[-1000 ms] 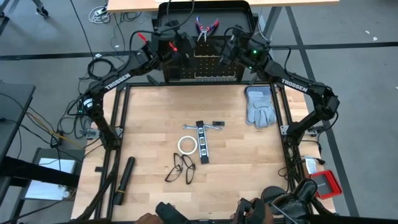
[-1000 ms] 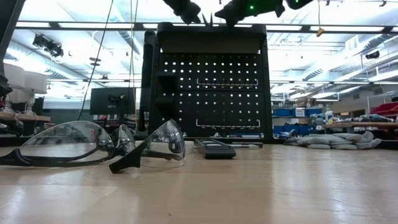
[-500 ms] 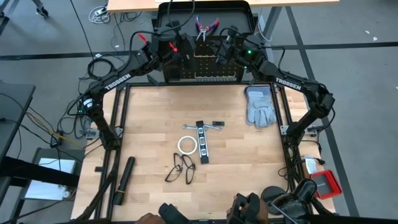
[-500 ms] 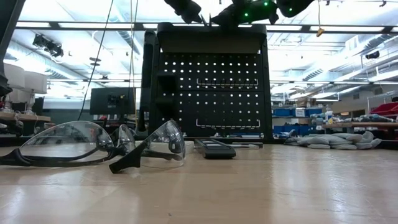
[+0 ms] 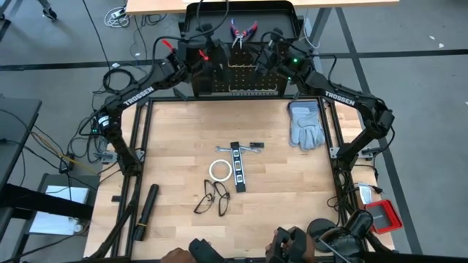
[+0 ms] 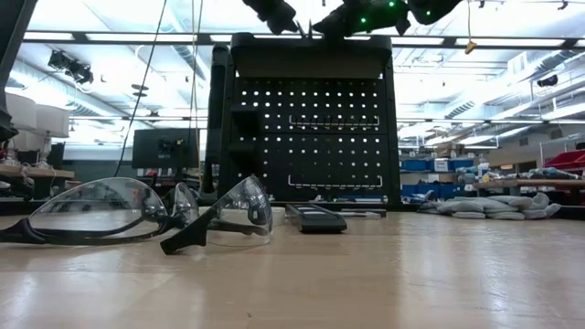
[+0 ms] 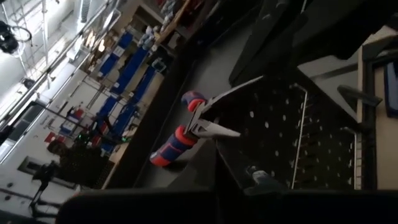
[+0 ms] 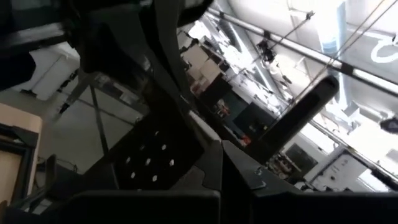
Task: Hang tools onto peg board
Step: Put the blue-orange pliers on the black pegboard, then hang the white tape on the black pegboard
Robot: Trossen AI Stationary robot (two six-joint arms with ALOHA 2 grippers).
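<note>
High view shows you the pliers (image 5: 243, 31) lying on the peg board's (image 5: 241, 73) top shelf at the counter's far edge, handles pointing away, between both closed, empty jaws; the right gripper (image 5: 265, 52) is level with the left gripper (image 5: 212, 55).

Left arm: reaches from its base at the table's left edge toward the far side; left hand (image 5: 207, 52) raised high, fingers closed together, holding nothing visible.

Right arm: reaches from its base at the table's right edge, elbow bent outward, forearm angled inward; right hand (image 5: 265, 51) raised at similar height, fingers closed, nothing seen between them.
</note>
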